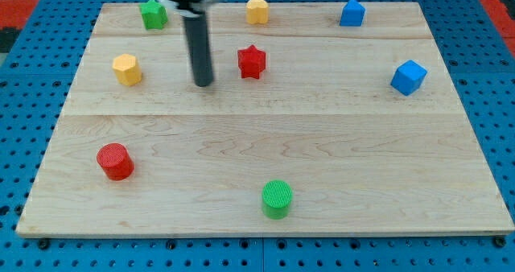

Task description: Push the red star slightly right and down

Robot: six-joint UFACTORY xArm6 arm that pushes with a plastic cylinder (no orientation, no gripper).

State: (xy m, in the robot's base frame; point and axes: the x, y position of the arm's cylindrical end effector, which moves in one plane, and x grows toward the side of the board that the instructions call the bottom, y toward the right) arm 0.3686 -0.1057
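- Camera view gives you the whole wooden worktop (265,155) on its blue pegboard base, with 8 blocks spread across it.
- Your target, the red star (251,61), sits in the upper middle of the worktop, just below the yellow block (257,10) at the view's top edge.
- My tip (203,83) rests on the worktop to the view's left of the red star and a little lower, near it but apart: a strip of bare wood shows between them.
- There is no hand on this arm (only the straight dark rod), so nothing opens, closes or grips here.
- Judging progress: the push looks not yet begun, since the tip has no contact with the star, and nothing here shows whether the star has shifted at all.
- What is left, as you would judge it: bring the tip to the star's upper-left side, then slide right and down for a short stroke.
- Note that from its present spot, slightly below the star, a straight push would tend to send it right and up rather than down.
- The path to the star's lower right is open wood; the green cylinder (277,199) and the blue cube (408,77) lie well apart from it.
- The remaining blocks sit well away too: green block (153,14), yellow hexagonal block (127,69), red cylinder (115,161), blue block (352,13).
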